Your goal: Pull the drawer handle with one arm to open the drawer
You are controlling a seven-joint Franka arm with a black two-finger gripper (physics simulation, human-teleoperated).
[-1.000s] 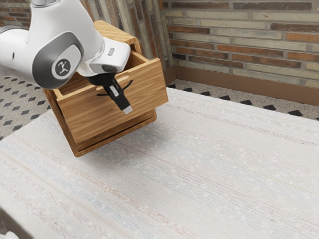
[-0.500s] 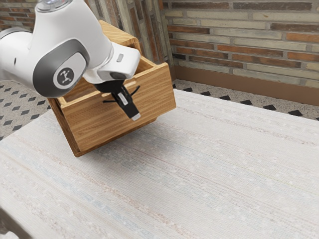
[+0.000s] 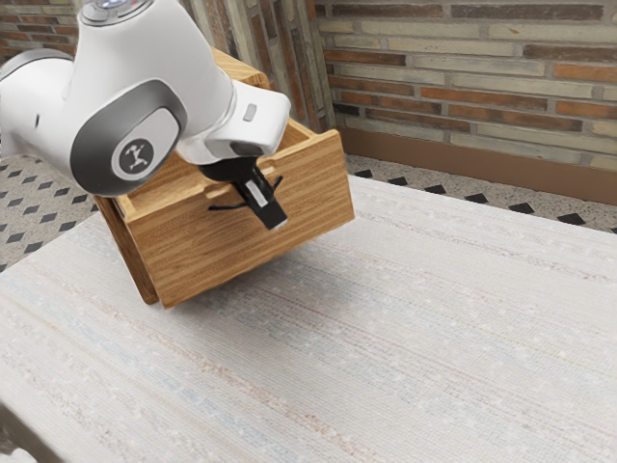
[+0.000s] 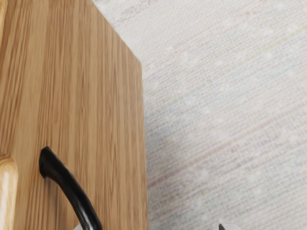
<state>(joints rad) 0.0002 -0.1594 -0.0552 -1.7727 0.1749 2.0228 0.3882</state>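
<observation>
Nearest is the pale woven-look table (image 3: 405,367), bare across the front and toward the exterior view's right. The white arm (image 3: 125,106) comes in from the exterior view's upper left and bends down over the wooden unit.

The black gripper (image 3: 262,198) sits right on the drawer front, angled down toward the exterior view's right, and crosses the drawer handle (image 3: 224,205) at about its middle. The handle is a thin black arched bar, and its ends stick out on both sides of the gripper. I cannot tell whether the gripper is clamped on the bar or spread around it.

From the wrist camera, the handle curves out of the wood-grain front close under the hand, with the drawer's corner edge and the table beyond it.

The drawer (image 3: 222,241) is pulled well out of the cabinet (image 3: 128,260), toward the exterior view's right. Its top is open and its inner wall shows. The cabinet sits at the table's far corner, turned at an angle.

Behind it are a tiled floor (image 3: 39,203) and a brick wall (image 3: 482,77).
</observation>
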